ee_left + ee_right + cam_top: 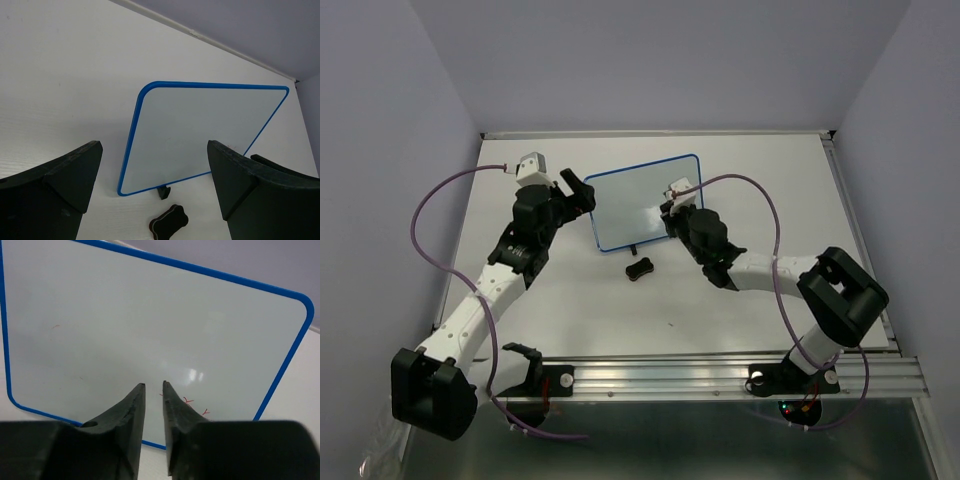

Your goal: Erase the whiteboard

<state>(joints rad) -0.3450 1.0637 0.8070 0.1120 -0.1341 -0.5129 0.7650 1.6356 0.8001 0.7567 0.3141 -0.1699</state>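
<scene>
The whiteboard [645,200], white with a thin blue frame, stands tilted on small black feet [164,191] at the back middle of the table. Its face [150,315] is mostly clean, with a few small red marks [188,400] near its lower edge. The black eraser [640,269] lies on the table just in front of the board, and shows in the left wrist view as well [169,223]. My left gripper [582,190] is open at the board's left edge, its jaws wide and empty [155,145]. My right gripper [153,385] is slightly open and empty, close to the board's face at its right side [672,205].
The white tabletop [570,310] ends in a raised rim at the back [660,133] and a metal rail at the front [720,375]. Purple cables [430,200] loop beside both arms. Grey walls enclose the table.
</scene>
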